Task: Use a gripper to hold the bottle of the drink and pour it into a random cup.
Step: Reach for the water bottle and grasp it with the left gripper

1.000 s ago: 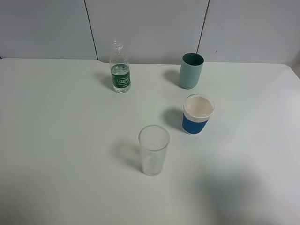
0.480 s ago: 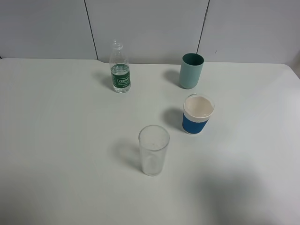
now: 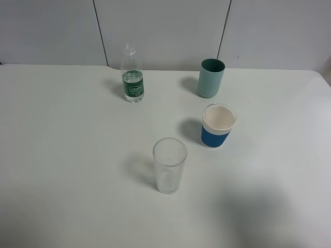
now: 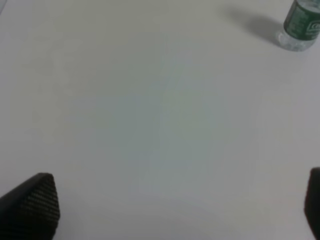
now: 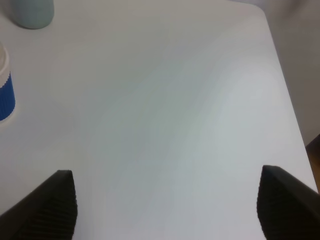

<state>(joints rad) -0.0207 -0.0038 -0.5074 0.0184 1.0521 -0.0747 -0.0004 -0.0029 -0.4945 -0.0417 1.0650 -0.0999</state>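
Observation:
The bottle of the drink (image 3: 132, 75) stands upright at the back left of the white table, clear with a green label; its base (image 4: 301, 26) shows in the left wrist view. The cup (image 3: 218, 125), white with a blue band, stands right of centre, and its edge (image 5: 5, 90) shows in the right wrist view. Neither arm appears in the exterior high view. My left gripper (image 4: 180, 205) is open, fingertips wide apart over bare table, far from the bottle. My right gripper (image 5: 167, 205) is open too, nothing between its fingers, off to the side of the cup.
A tall clear glass (image 3: 169, 165) stands near the table's middle front. A plain teal cup (image 3: 211, 78) stands at the back right, also seen as teal cup (image 5: 31, 12). The table's right edge (image 5: 287, 100) runs close to the right gripper.

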